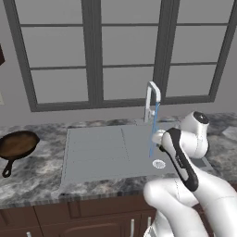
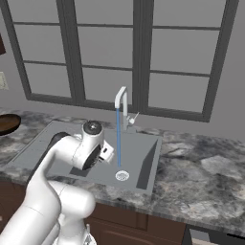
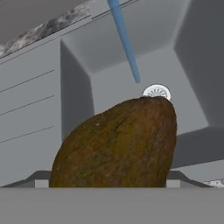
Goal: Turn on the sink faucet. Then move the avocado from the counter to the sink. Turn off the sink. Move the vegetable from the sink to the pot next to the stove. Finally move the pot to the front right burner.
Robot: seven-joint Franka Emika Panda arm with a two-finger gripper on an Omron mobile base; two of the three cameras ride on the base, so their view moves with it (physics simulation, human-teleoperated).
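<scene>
One avocado [image 3: 117,146] close-up, hand view

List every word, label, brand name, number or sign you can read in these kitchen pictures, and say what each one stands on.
None can be read in any of the three views.
Faucet: no brand or marking.
Sink: plain grey, no lettering.
Avocado: bare skin, no sticker.
Frying pan: no markings.
Countertop: only a stone pattern.

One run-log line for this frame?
faucet: running | avocado: close before hand camera, over sink | drain: beyond avocado
</scene>
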